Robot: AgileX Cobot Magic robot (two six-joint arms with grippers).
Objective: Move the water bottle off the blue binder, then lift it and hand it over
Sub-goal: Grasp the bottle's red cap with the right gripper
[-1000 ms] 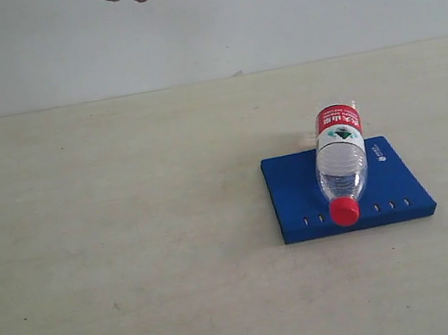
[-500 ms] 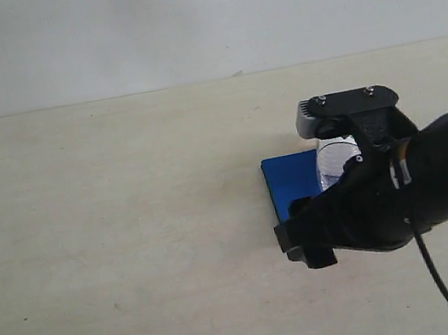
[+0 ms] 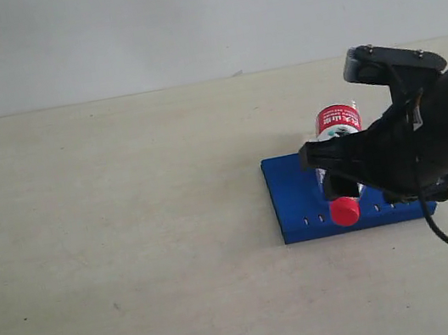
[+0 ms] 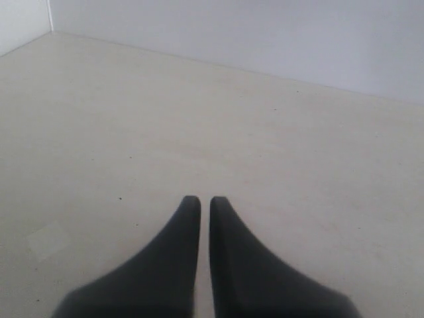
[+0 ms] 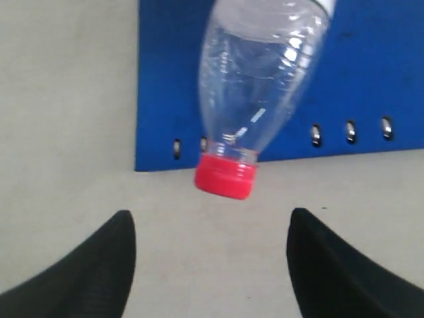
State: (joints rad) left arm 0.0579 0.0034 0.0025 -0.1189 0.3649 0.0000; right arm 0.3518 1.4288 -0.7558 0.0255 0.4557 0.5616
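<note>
Lying clear plastic water bottle point(image 5: 258, 86), flat hole-punched blue binder point(image 5: 165, 79)

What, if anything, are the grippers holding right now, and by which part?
Nothing is held. The right gripper is open, short of the red cap of the water bottle, which lies on the blue binder. The left gripper is shut, empty.

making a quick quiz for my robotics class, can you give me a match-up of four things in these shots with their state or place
Things:
1. water bottle
2. blue binder
3. left gripper
4. right gripper

States:
A. shut, over bare table
B. lying on its side
C. open, just short of the bottle
D. flat on the table, under the bottle

Pairs: 1-B; 2-D; 3-A; 4-C
</note>
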